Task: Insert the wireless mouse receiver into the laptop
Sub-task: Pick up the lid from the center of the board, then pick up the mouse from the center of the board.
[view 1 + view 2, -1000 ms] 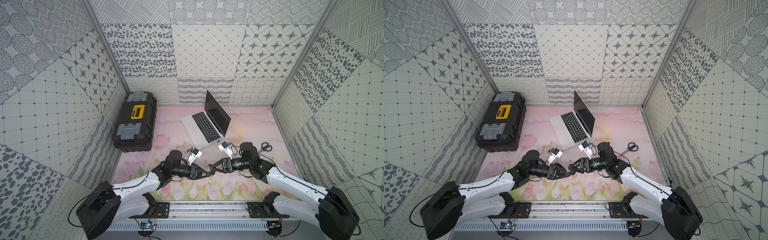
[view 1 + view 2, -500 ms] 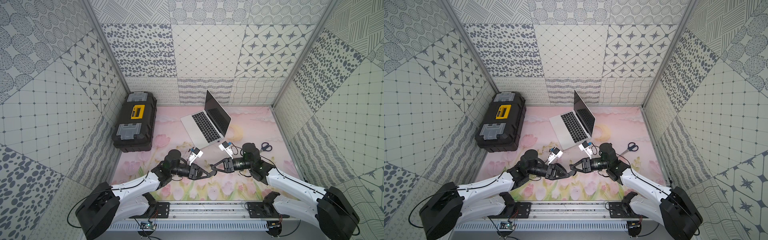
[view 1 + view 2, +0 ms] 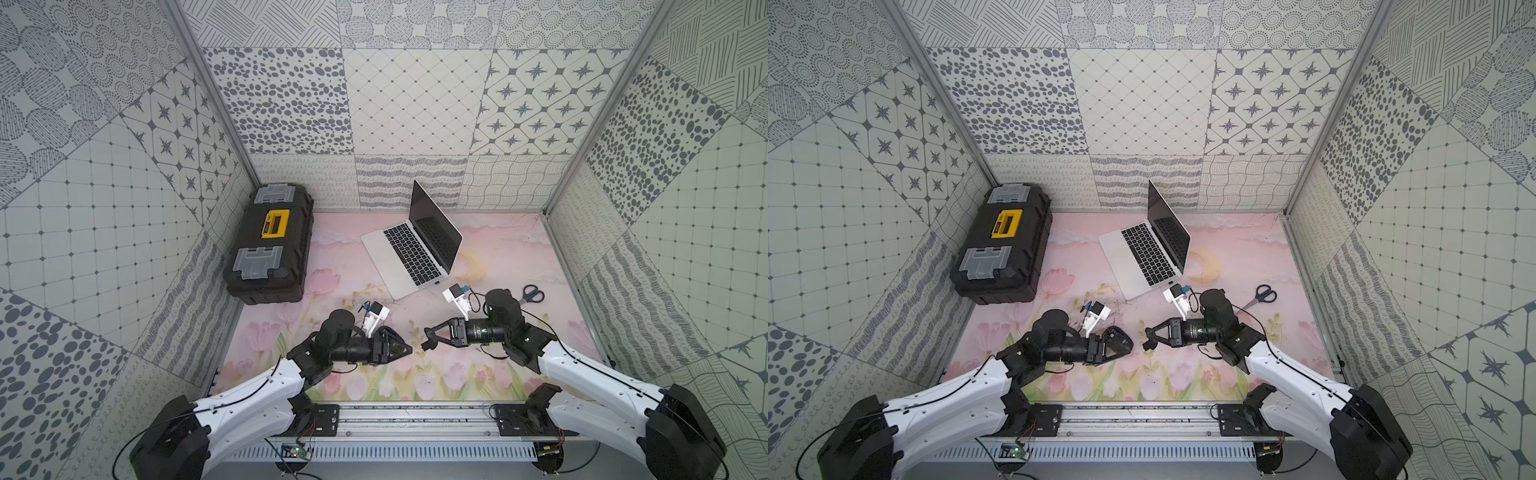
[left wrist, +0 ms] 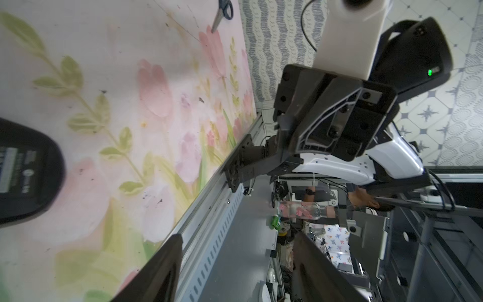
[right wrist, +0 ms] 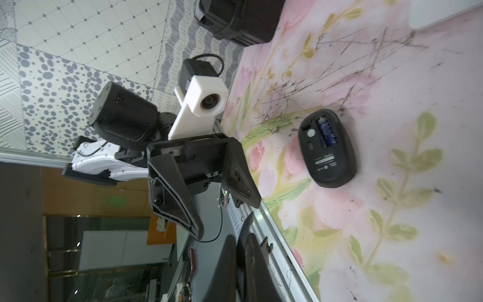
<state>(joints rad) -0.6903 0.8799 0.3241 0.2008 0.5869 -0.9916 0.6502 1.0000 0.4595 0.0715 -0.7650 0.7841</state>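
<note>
Left gripper is gaping wide, facing the pinched-shut right gripper, having just handed over the mouse's black battery cover.

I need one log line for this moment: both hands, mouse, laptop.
left hand: open | right hand: shut on the mouse's battery cover | mouse: upside down, battery exposed | laptop: open

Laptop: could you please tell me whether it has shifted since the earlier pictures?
No. In a top view the laptop keeps the same spot and angle beside the toolbox.
</note>
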